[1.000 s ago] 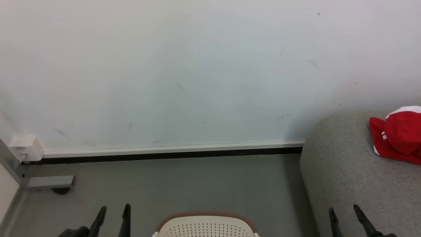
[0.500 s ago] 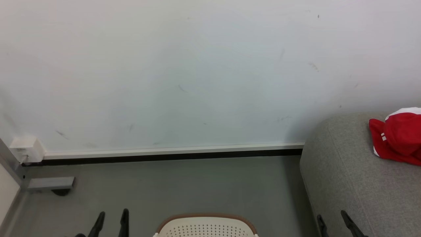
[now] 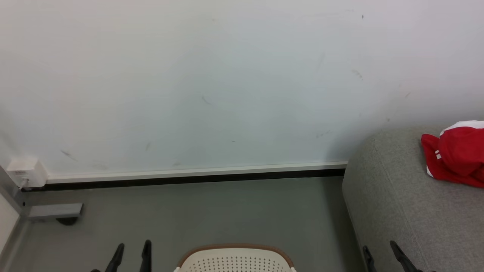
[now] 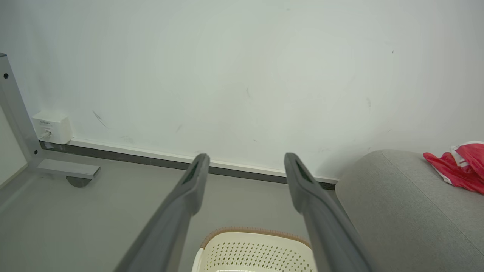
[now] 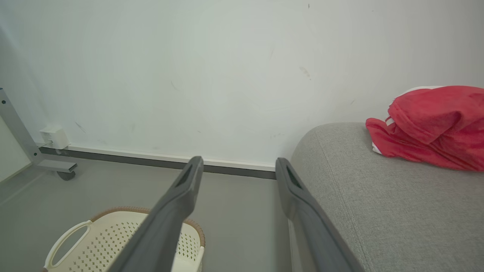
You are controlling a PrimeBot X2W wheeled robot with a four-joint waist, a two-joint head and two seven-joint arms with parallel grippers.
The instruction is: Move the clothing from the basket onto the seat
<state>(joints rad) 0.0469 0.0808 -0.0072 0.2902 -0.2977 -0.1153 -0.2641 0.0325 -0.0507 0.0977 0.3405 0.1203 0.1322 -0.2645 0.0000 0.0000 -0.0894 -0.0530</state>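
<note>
The red clothing (image 3: pixel 455 156) with white trim lies bunched on the grey seat (image 3: pixel 408 211) at the right edge of the head view; the right wrist view shows the clothing (image 5: pixel 431 128) resting on the seat (image 5: pixel 378 204) too. The basket (image 3: pixel 236 258) sits on the floor at the bottom centre, with just its brown rim and perforated far wall showing. My left gripper (image 3: pixel 132 249) is open and empty to the basket's left. My right gripper (image 3: pixel 380 251) is open and empty in front of the seat's corner, well short of the clothing.
A white wall with a skirting board (image 3: pixel 189 174) runs behind the grey floor. A grey metal leg on a caster (image 3: pixel 56 212) and a white wall socket (image 3: pixel 24 170) stand at the far left. Open floor lies between basket and wall.
Both grippers have sunk lower towards the bottom edge of the head view, the right one also shifting left. The clothing stays where it was on the seat.
</note>
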